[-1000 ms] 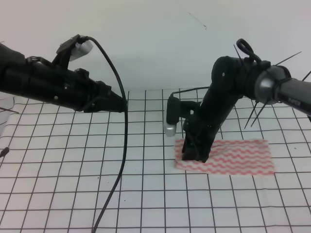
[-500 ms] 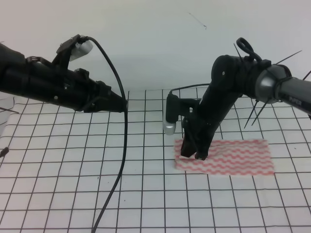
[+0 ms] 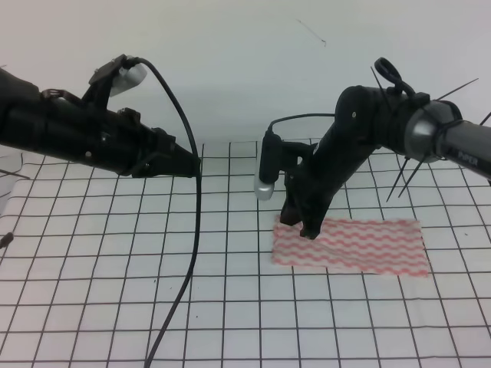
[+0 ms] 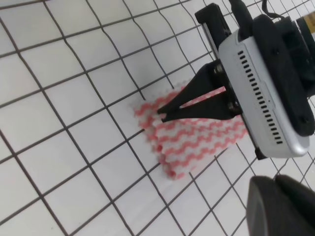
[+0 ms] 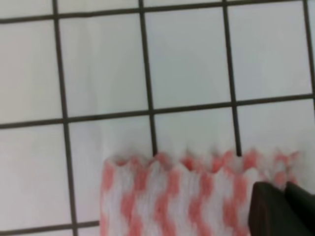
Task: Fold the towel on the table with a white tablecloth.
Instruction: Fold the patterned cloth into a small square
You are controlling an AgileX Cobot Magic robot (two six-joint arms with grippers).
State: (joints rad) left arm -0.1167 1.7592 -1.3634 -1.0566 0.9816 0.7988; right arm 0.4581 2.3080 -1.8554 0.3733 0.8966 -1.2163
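Observation:
The towel point(image 3: 360, 245) is a pink-red and white wavy-striped strip lying flat on the white tablecloth point(image 3: 92, 291), right of centre. My right gripper point(image 3: 304, 228) points down just above the towel's left end, its fingers meeting at the tips with nothing between them. In the left wrist view the right gripper point(image 4: 161, 113) tapers to a point over the towel point(image 4: 197, 142). The right wrist view shows the towel's scalloped edge point(image 5: 172, 196) and one dark fingertip point(image 5: 275, 209) at the bottom right. My left gripper point(image 3: 193, 165) hovers high over the left half of the table, looking shut and empty.
A black cable point(image 3: 192, 253) hangs from the left arm down to the table's front edge. The right wrist camera point(image 3: 265, 180) juts out left of the right gripper. A pale wall stands behind the table. Grid-lined cloth stretches left and in front of the towel.
My right gripper has risen off the towel's left end and shifted slightly up and left. The towel now lies flatter. The left arm has not moved.

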